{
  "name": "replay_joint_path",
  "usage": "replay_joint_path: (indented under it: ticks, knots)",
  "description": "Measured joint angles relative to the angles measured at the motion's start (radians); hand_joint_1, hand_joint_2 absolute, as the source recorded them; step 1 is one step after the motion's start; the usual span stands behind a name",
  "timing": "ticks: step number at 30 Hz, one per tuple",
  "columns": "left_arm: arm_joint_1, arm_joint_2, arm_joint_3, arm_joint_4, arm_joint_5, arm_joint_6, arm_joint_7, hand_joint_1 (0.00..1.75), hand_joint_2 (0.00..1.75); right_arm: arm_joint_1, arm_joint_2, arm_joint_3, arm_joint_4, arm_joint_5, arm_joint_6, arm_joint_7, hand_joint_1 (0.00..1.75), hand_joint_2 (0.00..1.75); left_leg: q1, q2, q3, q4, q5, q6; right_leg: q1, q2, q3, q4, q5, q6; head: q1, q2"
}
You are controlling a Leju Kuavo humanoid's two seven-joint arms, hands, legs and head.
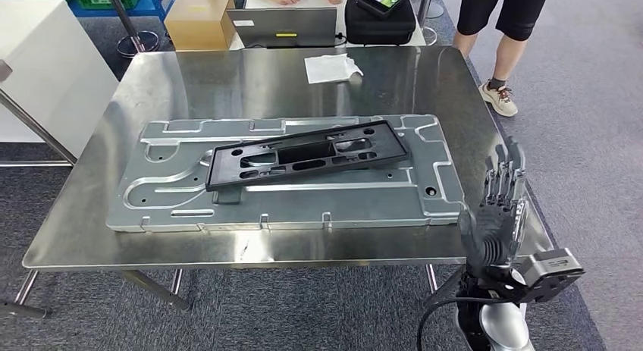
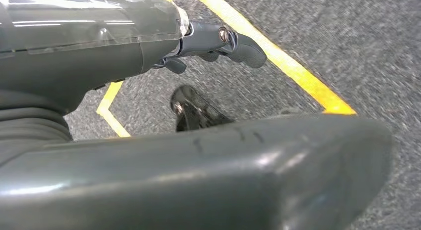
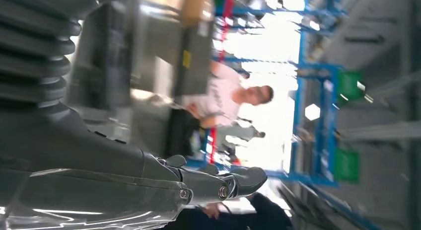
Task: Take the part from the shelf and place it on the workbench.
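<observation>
A long black plastic part (image 1: pixel 303 154) with several cut-outs lies flat on a stamped metal panel (image 1: pixel 288 195) on the steel workbench (image 1: pixel 250 78). My right hand (image 1: pixel 500 211) is raised at the workbench's front right corner, fingers straight and apart, holding nothing, well to the right of the black part. In the right wrist view my right hand (image 3: pixel 149 185) has nothing in it. My left hand (image 2: pixel 198 41) hangs over grey carpet, fingers extended and empty.
A white cloth (image 1: pixel 332 67) lies at the far side of the workbench. Behind it stand a cardboard box (image 1: pixel 199 19), a laptop (image 1: pixel 282 25) and a black bag (image 1: pixel 379 21). A person (image 1: pixel 500 32) stands at the far right corner. Yellow floor tape (image 2: pixel 278 56) crosses the carpet.
</observation>
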Motion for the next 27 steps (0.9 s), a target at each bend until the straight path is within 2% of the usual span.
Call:
replay_joint_path:
  ticks: [1,2,3,4,5,8,9,10,12,13,14,15,16,17,18,19,20,21,22,23,24,25,27]
  knots:
    - [-0.001,0.0,0.001,0.0,-0.002,-0.003,0.0,0.0,0.0,0.026,0.01,-0.016,0.003,0.027,0.012,-0.003,0.0,0.0,0.0,0.003,0.047,-0.057,0.019,0.001,0.0,-0.006,-0.011,0.003,0.007,0.002,0.0,0.0]
    - [-0.003,0.0,0.002,0.0,-0.004,-0.004,-0.001,0.0,0.0,0.051,0.022,-0.035,0.007,0.058,0.016,-0.008,0.0,0.0,0.0,0.013,0.106,-0.14,0.037,0.004,0.0,-0.012,-0.019,0.006,0.014,0.004,0.0,0.0]
    - [-0.007,0.0,0.002,0.0,-0.005,-0.005,-0.001,0.0,0.0,0.077,0.036,-0.058,0.011,0.09,0.016,-0.016,0.0,0.0,-0.002,0.024,0.152,-0.211,0.053,0.008,0.002,-0.019,-0.025,0.008,0.02,0.009,0.0,0.0]
    - [-0.01,0.0,0.002,0.0,-0.005,-0.005,-0.002,0.0,0.0,0.099,0.049,-0.08,0.015,0.121,0.013,-0.024,0.0,0.0,-0.004,0.032,0.182,-0.261,0.064,0.013,0.001,-0.025,-0.028,0.009,0.027,0.015,0.001,0.0]
    - [-0.012,-0.001,0.002,0.0,-0.006,-0.004,-0.002,0.0,0.0,0.118,0.061,-0.1,0.02,0.149,0.01,-0.031,0.0,0.0,-0.007,0.035,0.192,-0.285,0.07,0.02,0.001,-0.031,-0.028,0.008,0.033,0.022,0.001,0.0]
    - [-0.01,-0.003,0.006,0.0,-0.007,0.003,-0.005,0.0,0.0,0.158,0.091,-0.134,0.038,0.218,0.002,-0.037,0.0,0.0,-0.01,0.022,0.173,-0.291,0.104,0.039,-0.005,-0.039,-0.029,-0.004,0.051,0.043,0.0,0.0]
    - [-0.01,-0.005,0.008,0.0,-0.006,0.005,-0.006,0.0,0.0,0.168,0.098,-0.14,0.045,0.235,0.0,-0.037,0.0,0.0,-0.009,0.019,0.163,-0.296,0.12,0.046,-0.005,-0.031,-0.035,0.005,0.032,0.048,0.001,0.0]
    - [-0.01,-0.006,0.009,0.0,-0.006,0.008,-0.008,0.0,0.0,0.176,0.104,-0.145,0.051,0.249,-0.001,-0.037,0.0,0.0,-0.006,0.015,0.15,-0.301,0.137,0.052,-0.006,-0.021,-0.045,0.032,-0.008,0.053,0.001,0.0]
    - [-0.011,-0.008,0.011,0.0,-0.005,0.012,-0.012,0.0,0.0,0.184,0.113,-0.151,0.065,0.268,0.001,-0.036,0.0,0.0,-0.005,0.007,0.121,-0.302,0.165,0.058,-0.008,-0.002,-0.069,0.143,-0.122,0.058,0.001,0.0]
    - [-0.011,-0.009,0.013,0.0,-0.005,0.014,-0.012,0.0,0.0,0.185,0.117,-0.152,0.072,0.277,0.003,-0.036,0.0,0.0,-0.006,0.001,0.105,-0.3,0.177,0.057,-0.009,0.001,-0.077,0.206,-0.161,0.059,0.002,0.0]
    - [-0.01,-0.01,0.016,0.0,-0.004,0.016,-0.013,0.0,0.0,0.185,0.122,-0.152,0.08,0.286,0.004,-0.036,0.0,0.0,-0.006,-0.005,0.088,-0.298,0.189,0.056,-0.009,0.002,-0.075,0.252,-0.177,0.06,0.002,0.0]
    - [-0.01,-0.011,0.019,0.0,-0.003,0.017,-0.013,0.0,0.0,0.185,0.126,-0.152,0.088,0.298,0.005,-0.036,0.0,0.0,-0.007,-0.013,0.07,-0.295,0.2,0.054,-0.009,0.003,-0.057,0.267,-0.17,0.06,0.002,0.0]
    - [-0.01,-0.013,0.022,0.0,-0.003,0.018,-0.013,0.0,0.0,0.184,0.13,-0.152,0.095,0.308,0.004,-0.036,0.0,0.0,-0.006,-0.022,0.054,-0.29,0.209,0.051,-0.01,0.008,-0.02,0.243,-0.148,0.058,0.002,0.0]
    - [-0.011,-0.015,0.024,0.0,-0.003,0.019,-0.013,0.0,0.0,0.182,0.133,-0.152,0.101,0.318,0.001,-0.036,0.0,0.0,-0.006,-0.031,0.038,-0.284,0.219,0.047,-0.011,0.02,0.033,0.185,-0.127,0.055,0.002,0.0]
    - [-0.012,-0.017,0.026,0.0,-0.003,0.019,-0.013,0.0,0.0,0.179,0.137,-0.151,0.105,0.328,-0.002,-0.035,0.0,0.0,-0.006,-0.041,0.025,-0.278,0.227,0.042,-0.011,0.044,0.093,0.108,-0.122,0.05,0.002,0.0]
    - [-0.013,-0.019,0.027,0.0,-0.003,0.018,-0.012,0.0,0.0,0.177,0.141,-0.15,0.109,0.336,-0.006,-0.034,0.0,0.0,-0.006,-0.051,0.015,-0.274,0.235,0.037,-0.011,0.066,0.14,0.043,-0.126,0.045,0.0,0.0]
    - [-0.014,-0.02,0.027,0.0,-0.002,0.018,-0.012,0.0,0.0,0.175,0.144,-0.15,0.113,0.345,-0.009,-0.032,0.0,0.0,-0.006,-0.06,0.01,-0.272,0.243,0.031,-0.01,0.083,0.17,-0.004,-0.134,0.041,0.0,0.0]
    - [-0.014,-0.021,0.028,0.0,-0.002,0.018,-0.011,0.0,0.0,0.173,0.147,-0.149,0.117,0.352,-0.013,-0.03,0.0,0.0,-0.006,-0.07,0.005,-0.273,0.253,0.024,-0.008,0.089,0.18,-0.025,-0.141,0.036,-0.001,0.0]
    - [-0.012,-0.022,0.029,0.0,-0.002,0.018,-0.01,0.0,0.0,0.172,0.151,-0.148,0.12,0.359,-0.016,-0.027,0.0,0.0,-0.006,-0.081,0.001,-0.277,0.265,0.016,-0.007,0.08,0.176,-0.027,-0.134,0.031,-0.001,0.0]
    - [-0.01,-0.022,0.03,0.0,-0.002,0.018,-0.009,0.0,0.0,0.17,0.154,-0.146,0.124,0.365,-0.019,-0.024,0.0,0.0,-0.004,-0.082,-0.005,-0.277,0.269,0.01,-0.007,0.066,0.17,-0.029,-0.126,0.024,-0.001,0.0]
    - [-0.009,-0.022,0.032,0.0,-0.002,0.018,-0.008,0.0,0.0,0.168,0.158,-0.143,0.128,0.368,-0.021,-0.021,0.0,0.0,-0.003,-0.073,-0.015,-0.267,0.256,0.006,-0.008,0.053,0.16,-0.03,-0.116,0.014,-0.002,0.0]
    - [-0.008,-0.022,0.033,0.0,-0.002,0.018,-0.008,0.0,0.0,0.167,0.161,-0.141,0.13,0.37,-0.022,-0.02,0.0,0.0,-0.002,-0.056,-0.028,-0.239,0.223,0.003,-0.009,0.039,0.15,-0.032,-0.104,0.004,-0.002,0.0]
    - [-0.009,-0.022,0.034,0.0,-0.002,0.017,-0.007,0.0,0.0,0.167,0.166,-0.139,0.136,0.377,-0.022,-0.016,0.0,0.0,0.002,-0.019,-0.06,-0.126,0.118,-0.003,-0.007,0.012,0.125,-0.033,-0.084,-0.007,-0.004,0.0]
